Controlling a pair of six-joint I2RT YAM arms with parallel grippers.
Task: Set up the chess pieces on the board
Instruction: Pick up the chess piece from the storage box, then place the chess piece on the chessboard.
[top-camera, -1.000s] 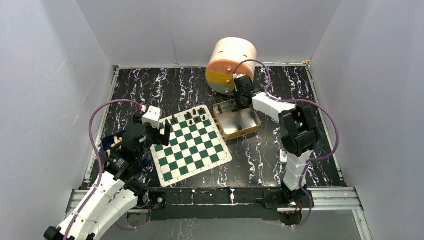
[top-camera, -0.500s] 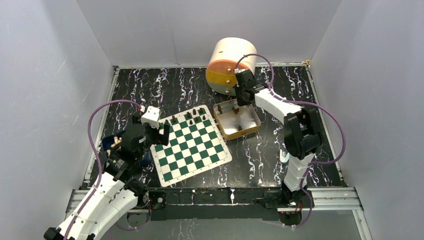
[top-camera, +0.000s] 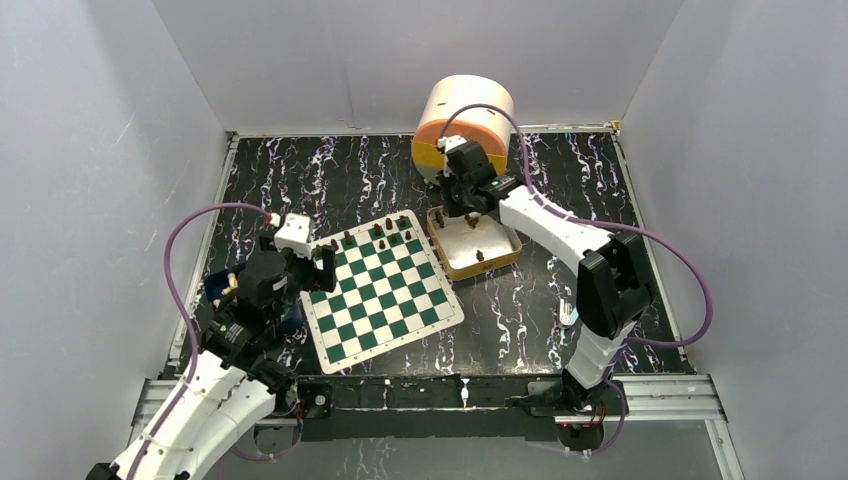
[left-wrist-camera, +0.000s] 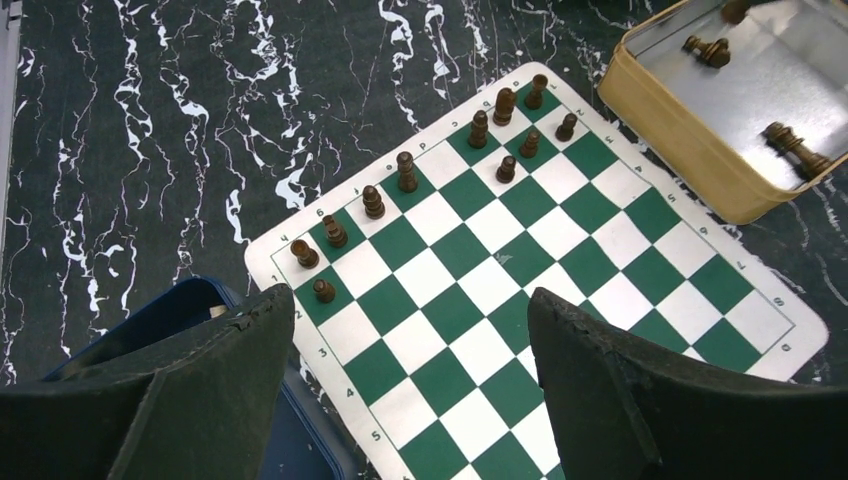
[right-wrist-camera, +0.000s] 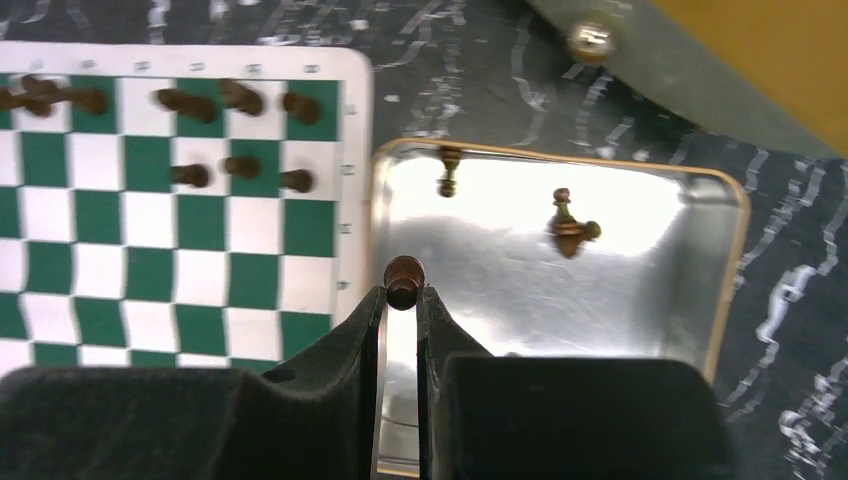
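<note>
At the near edge of a black, white-veined marbled table (top-camera: 300, 170), closed in on three sides by plain pale walls (top-camera: 330, 60), two white arms are mounted side by side. Nearest on the left, the left gripper (left-wrist-camera: 408, 302) hangs over the far-left corner of the board, its jaws spread wide with nothing between them. A blue container (left-wrist-camera: 190, 300) lies under its left finger, just beside the board's left edge. The board (left-wrist-camera: 495, 225), a green-and-white checkered mat with a white border, lies flat near the table's middle, turned slightly askew. The chess pieces (left-wrist-camera: 406, 172) already on it are dark and stand upright along its far edge: seven in the outermost row and four in the row next to it. Just beyond the board's far right corner sits a tan tin tray (right-wrist-camera: 560, 160) with a shiny floor, and at least two more dark pieces rest inside it. Over the tray's board-side wall hangs the right gripper (right-wrist-camera: 402, 300), its jaws drawn narrow and pinching a dark chessman (right-wrist-camera: 404, 272). The rounded head of this piece protrudes past the fingertips. Farthest back, a cream drum (top-camera: 470, 105) with an orange-and-yellow end face lies on its side against the rear wall.
</note>
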